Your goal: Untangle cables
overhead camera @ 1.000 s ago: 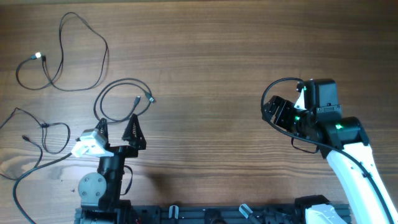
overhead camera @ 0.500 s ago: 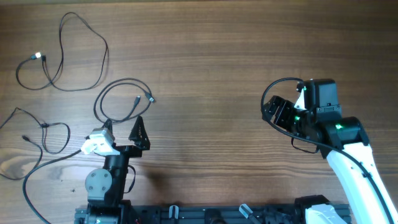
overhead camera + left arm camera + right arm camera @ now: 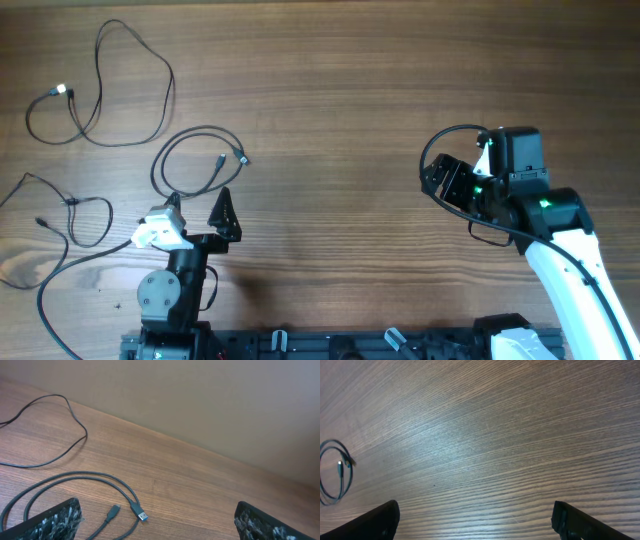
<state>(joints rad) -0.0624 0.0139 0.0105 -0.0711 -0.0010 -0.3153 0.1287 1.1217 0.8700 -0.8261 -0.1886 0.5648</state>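
Note:
Three thin black cables lie apart on the wooden table in the overhead view. One with a silvery tip (image 3: 62,90) is at the far left. A looped one (image 3: 237,153) lies just beyond my left gripper. A third (image 3: 70,202) trails off the left edge. My left gripper (image 3: 197,203) is open and empty, just short of the looped cable. The left wrist view shows that cable's USB plug (image 3: 140,514) between the open fingers (image 3: 155,525). My right gripper (image 3: 450,182) is open and empty, far to the right. The loop is small in the right wrist view (image 3: 335,472), well beyond the open fingers (image 3: 475,525).
A thicker black wire (image 3: 450,135) arcs over the right arm. Another cable strand (image 3: 65,405) curves at the left wrist view's upper left, in front of a plain wall (image 3: 200,400) beyond the table's far edge. The arm bases stand at the table's front edge (image 3: 330,345).
My left arm shifted slightly to the right over the last second and has since held still. The right arm and the cables have not moved.

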